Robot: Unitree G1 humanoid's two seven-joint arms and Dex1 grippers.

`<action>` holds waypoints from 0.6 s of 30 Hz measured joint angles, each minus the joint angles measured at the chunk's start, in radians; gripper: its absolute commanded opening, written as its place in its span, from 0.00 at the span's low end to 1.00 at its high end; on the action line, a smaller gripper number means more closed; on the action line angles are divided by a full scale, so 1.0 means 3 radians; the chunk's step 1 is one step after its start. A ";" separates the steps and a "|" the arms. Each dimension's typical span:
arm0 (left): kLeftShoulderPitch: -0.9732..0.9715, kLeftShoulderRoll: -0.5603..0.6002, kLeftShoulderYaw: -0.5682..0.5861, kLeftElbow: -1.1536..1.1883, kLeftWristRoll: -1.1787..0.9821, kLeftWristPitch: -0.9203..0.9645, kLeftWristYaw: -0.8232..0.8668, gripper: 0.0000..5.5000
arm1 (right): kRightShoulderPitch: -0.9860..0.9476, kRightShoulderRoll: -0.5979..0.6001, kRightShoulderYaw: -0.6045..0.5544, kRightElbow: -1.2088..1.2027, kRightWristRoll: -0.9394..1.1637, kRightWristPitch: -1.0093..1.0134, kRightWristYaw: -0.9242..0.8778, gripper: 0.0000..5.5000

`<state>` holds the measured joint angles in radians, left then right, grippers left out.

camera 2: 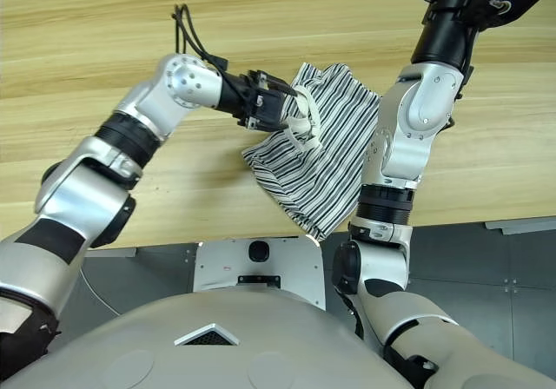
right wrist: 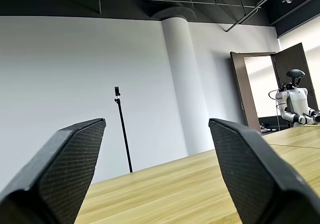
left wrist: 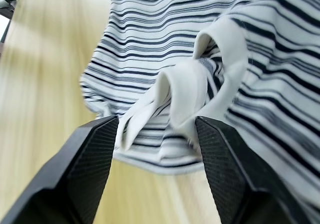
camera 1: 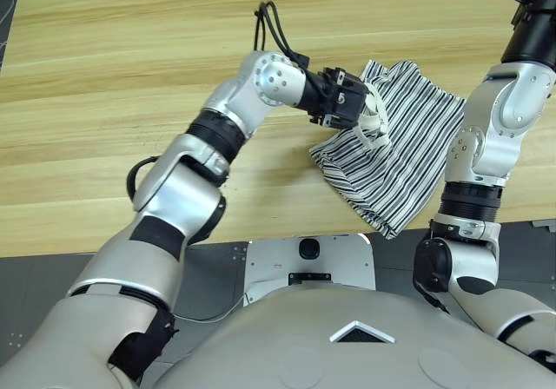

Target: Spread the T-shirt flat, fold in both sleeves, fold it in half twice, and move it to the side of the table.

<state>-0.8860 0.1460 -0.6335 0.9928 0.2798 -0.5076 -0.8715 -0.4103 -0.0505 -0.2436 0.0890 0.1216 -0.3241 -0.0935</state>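
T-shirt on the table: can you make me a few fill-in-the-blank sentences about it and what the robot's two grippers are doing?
1. The T-shirt is patterned with dark and white ____.
2. It lies crumpled, not spread flat, on a ____ table.
3. The left gripper has its fingers open on either side of a fold of plain ____ fabric.
4. The right gripper is raised off the table, open, and holds ____.

Missing words: stripes; wooden; white; nothing.
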 measured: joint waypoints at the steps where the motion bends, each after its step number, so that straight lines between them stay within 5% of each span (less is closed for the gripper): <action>1: -0.0057 -0.0140 0.0006 0.0233 0.0026 -0.0069 0.0083 0.52 | 0.0001 0.0003 0.0009 -0.0008 0.0001 0.0003 0.0000 0.70; 8: -0.0281 -0.0548 0.0134 0.1017 0.0284 -0.0021 0.0650 0.52 | 0.0019 0.0045 0.0074 -0.0083 0.0003 0.0070 0.0000 0.70; 18: -0.0182 -0.0275 0.0129 0.0988 0.0402 0.0277 0.0478 0.52 | 0.0035 0.0080 0.0089 -0.0234 0.0007 0.0123 -0.0015 0.70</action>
<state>-0.9408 0.0636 -0.5948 1.2893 0.4003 -0.4244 -0.7281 -0.3998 -0.0265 -0.2170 0.0186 0.1236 -0.2872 -0.0981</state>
